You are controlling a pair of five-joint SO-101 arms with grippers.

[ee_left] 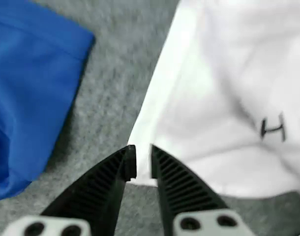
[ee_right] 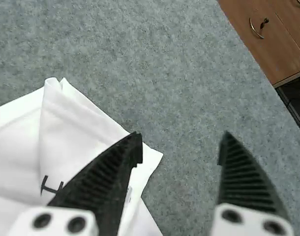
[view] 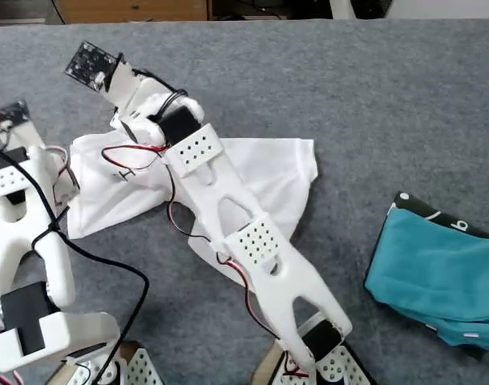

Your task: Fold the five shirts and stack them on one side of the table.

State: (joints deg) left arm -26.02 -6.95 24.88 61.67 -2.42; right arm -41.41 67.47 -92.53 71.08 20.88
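Observation:
A white shirt [view: 260, 172] with a small dark logo lies spread and rumpled left of the table's middle. My right arm [view: 228, 208] stretches across it from the near edge. My right gripper [ee_right: 182, 157] hangs open over the shirt's folded corner [ee_right: 91, 142], nothing between its fingers. My left gripper [ee_left: 142, 162] is slightly open just above the white shirt's hem [ee_left: 155, 118] near a corner. A blue shirt [ee_left: 27, 83] lies on the grey cloth beside that hem. A teal folded shirt [view: 437, 269] rests on a dark garment at the right edge.
Grey cloth [view: 373, 96] covers the table, bare at the far right. My left arm's white body [view: 20, 233] and its cables stand at the left edge. Wooden drawers [ee_right: 273, 34] stand beyond the table.

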